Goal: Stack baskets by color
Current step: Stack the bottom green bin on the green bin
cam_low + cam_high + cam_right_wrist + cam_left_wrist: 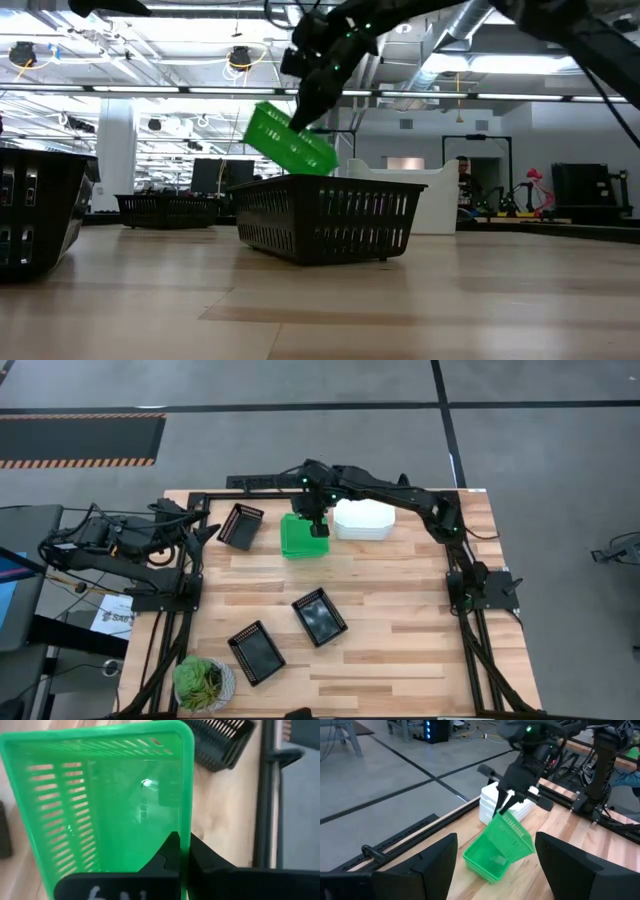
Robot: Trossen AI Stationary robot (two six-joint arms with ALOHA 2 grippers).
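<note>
1. While clamped on one wall of a tilted green basket, right gripper jaws hold it lifted above another green basket near the counter's far edge.
2. White baskets sit just beside.
3. Three black baskets: far-left, middle, near-left.
4. Left gripper at left edge, jaws wide.

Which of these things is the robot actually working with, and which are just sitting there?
In the job: green basket held tilted by right gripper; green stack; white stack; three black baskets.
Just lying about: potted plant.
</note>
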